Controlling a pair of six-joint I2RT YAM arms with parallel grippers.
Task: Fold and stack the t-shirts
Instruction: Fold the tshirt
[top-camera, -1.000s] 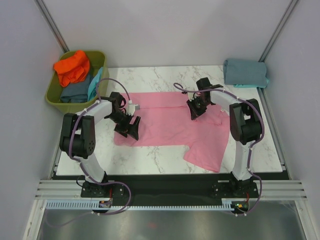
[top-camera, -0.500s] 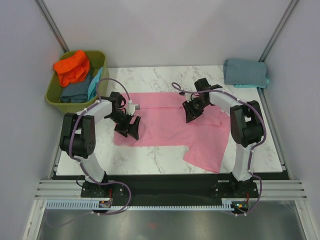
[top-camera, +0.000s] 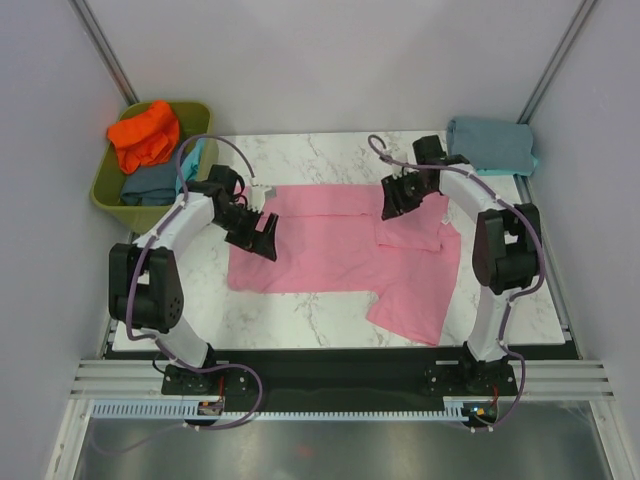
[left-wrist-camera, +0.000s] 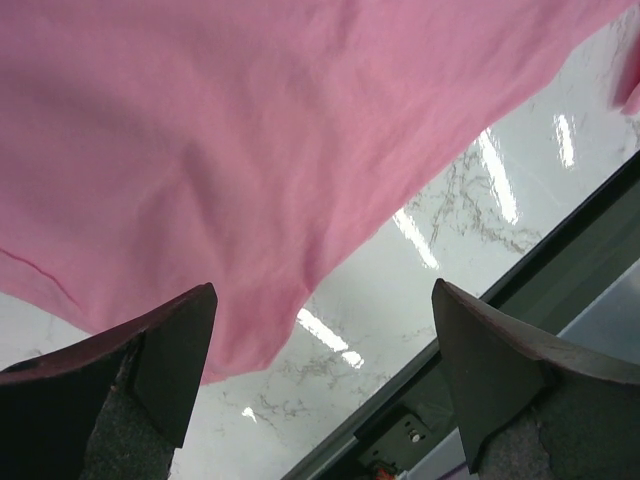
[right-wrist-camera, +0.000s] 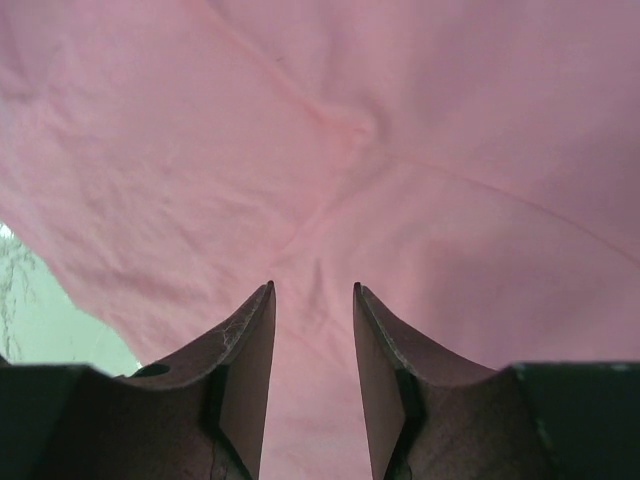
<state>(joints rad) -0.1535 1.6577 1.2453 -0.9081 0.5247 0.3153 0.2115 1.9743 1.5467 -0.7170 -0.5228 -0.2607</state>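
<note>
The pink t-shirt (top-camera: 320, 250) lies spread flat on the marble table (top-camera: 300, 310), with a flap (top-camera: 410, 232) folded over on its right side. My left gripper (top-camera: 262, 236) hovers over the shirt's left edge, jaws wide open and empty; in the left wrist view (left-wrist-camera: 322, 288) the pink cloth (left-wrist-camera: 250, 130) ends between the fingers. My right gripper (top-camera: 395, 200) is over the shirt's upper right. In the right wrist view (right-wrist-camera: 313, 287) its jaws stand a narrow gap apart above a seam of the pink cloth (right-wrist-camera: 400, 100), holding nothing.
An olive-green tub (top-camera: 105, 195) at the back left holds orange (top-camera: 145, 135), slate-blue (top-camera: 150, 185) and turquoise (top-camera: 190, 165) tees. A folded grey-blue tee (top-camera: 490, 145) lies at the back right corner. The table's near edge and a black rail (left-wrist-camera: 470, 330) show in the left wrist view.
My right gripper has moved up and back, away from the flap now lying folded. My left gripper has lifted and shifted slightly back along the shirt's left edge.
</note>
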